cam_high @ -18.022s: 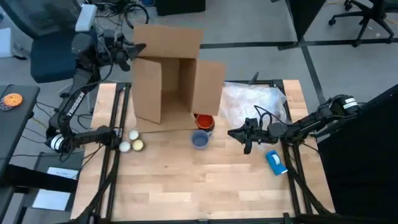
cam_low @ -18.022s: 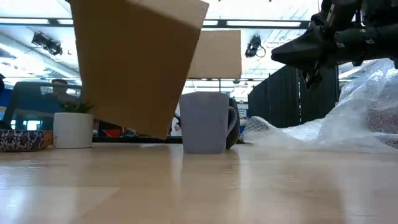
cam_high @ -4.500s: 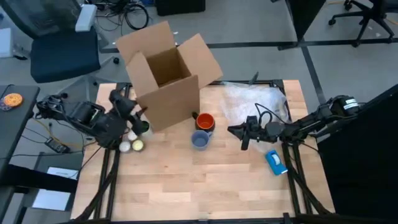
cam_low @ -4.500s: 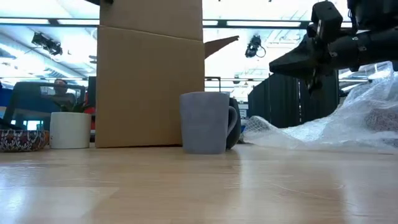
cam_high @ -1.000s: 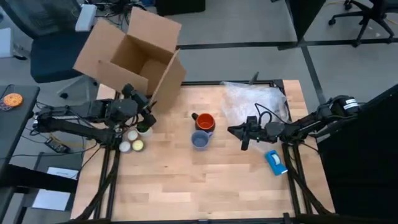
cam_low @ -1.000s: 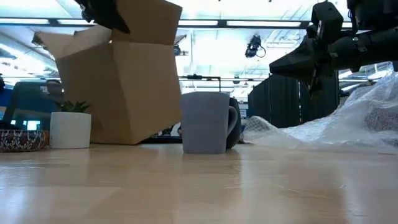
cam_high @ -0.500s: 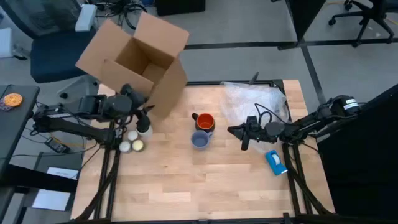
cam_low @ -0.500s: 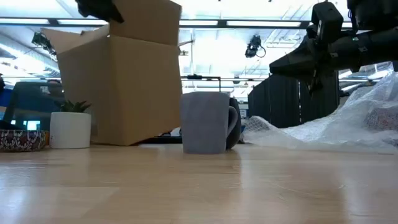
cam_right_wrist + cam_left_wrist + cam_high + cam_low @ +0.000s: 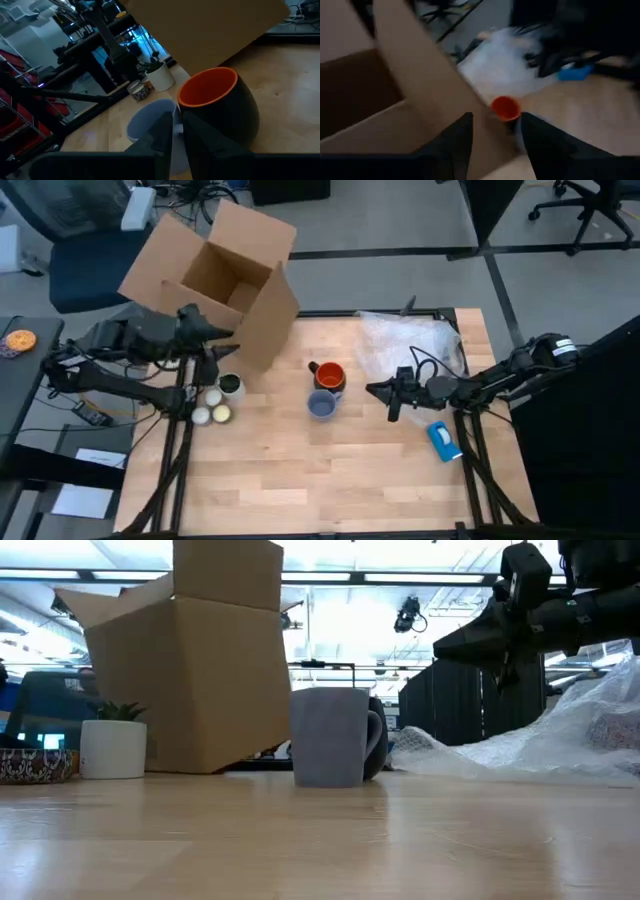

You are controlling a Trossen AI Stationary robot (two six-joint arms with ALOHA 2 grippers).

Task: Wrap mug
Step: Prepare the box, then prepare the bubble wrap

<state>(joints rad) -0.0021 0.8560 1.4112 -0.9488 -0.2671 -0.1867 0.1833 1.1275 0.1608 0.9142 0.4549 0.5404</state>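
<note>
Mug (image 9: 328,375) stood upright near table (image 9: 330,480) centre, touching or just beside grey mug (image 9: 321,405); handle turned toward cardboard box (image 9: 215,275). Not yet wrapped. Bubble wrap (image 9: 410,340) laid beyond mug, on right arm's side, probably kept handy as wrapping. Box tilted off table's far left corner, leaving room around mug. Left gripper (image 9: 215,340) held beside box, fingers parted, nothing gripped. Right gripper (image 9: 385,395) poised near mug, aimed at it; fingers nearly closed, empty.
</note>
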